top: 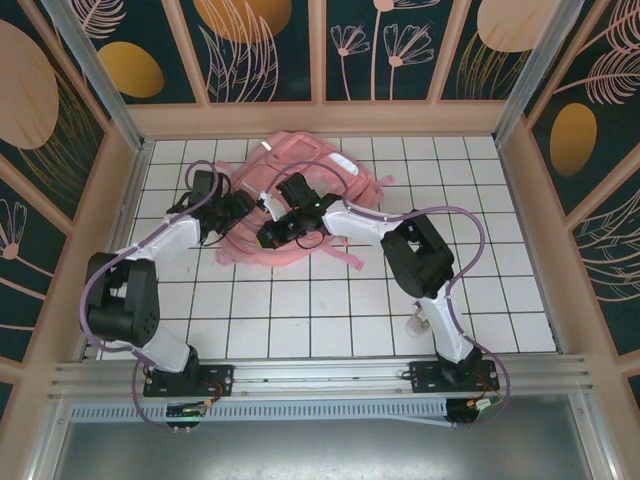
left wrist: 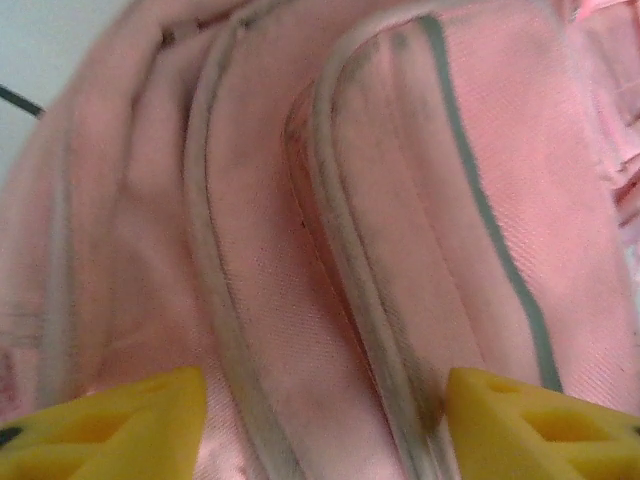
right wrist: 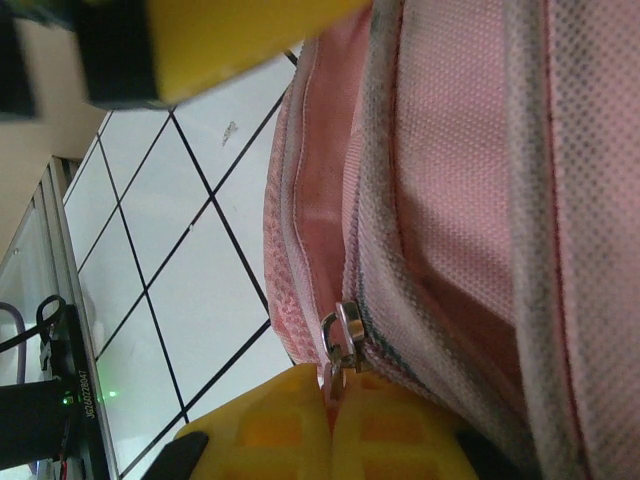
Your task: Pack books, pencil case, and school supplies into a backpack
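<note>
From above, I'm seeing the soft pink backpack [top: 320,170] lying on the tiled table [top: 350,315]. Left wrist: the left gripper [left wrist: 325,430] is hovering spread over woven fabric and grey piping [left wrist: 222,300], probably steadying it. Right wrist: the right gripper [right wrist: 335,435] is pinching the metal zipper pull [right wrist: 342,335], likely working the zip.

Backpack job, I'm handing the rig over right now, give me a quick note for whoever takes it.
Left gripper: open over the backpack fabric, holding nothing.
Right gripper: shut on the zipper pull.
The backpack lies at the far middle of the table. A small whitish item, possibly the tube, lies near the right arm.
Done: cannot tell what is packed.
Left: probably work the zip, pack that item, close up.
</note>
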